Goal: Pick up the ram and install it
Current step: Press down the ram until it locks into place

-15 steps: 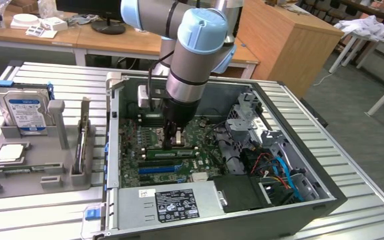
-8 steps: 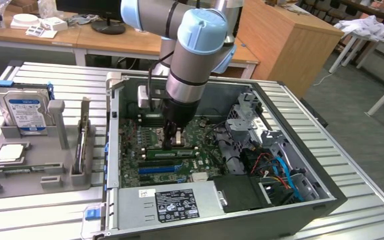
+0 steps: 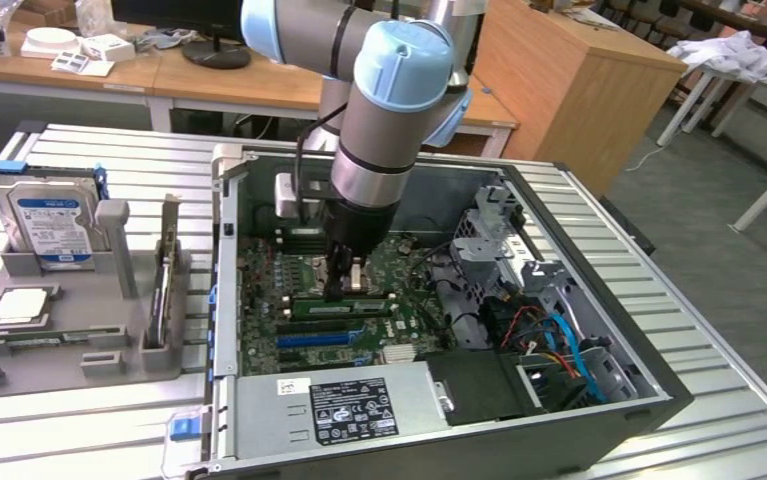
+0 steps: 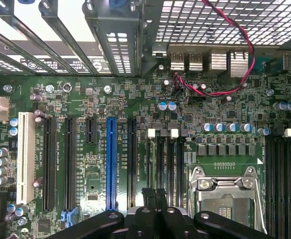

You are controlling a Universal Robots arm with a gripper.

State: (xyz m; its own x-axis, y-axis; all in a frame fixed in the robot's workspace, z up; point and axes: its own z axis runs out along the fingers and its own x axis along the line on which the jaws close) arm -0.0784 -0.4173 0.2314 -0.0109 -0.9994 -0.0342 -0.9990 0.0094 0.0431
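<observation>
Metal table bearing open computer case; wooden desks behind

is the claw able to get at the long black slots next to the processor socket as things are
Likely yes: the case is open on top and the shut claw hangs right over those slots, with a green RAM stick standing in one of them.
</observation>
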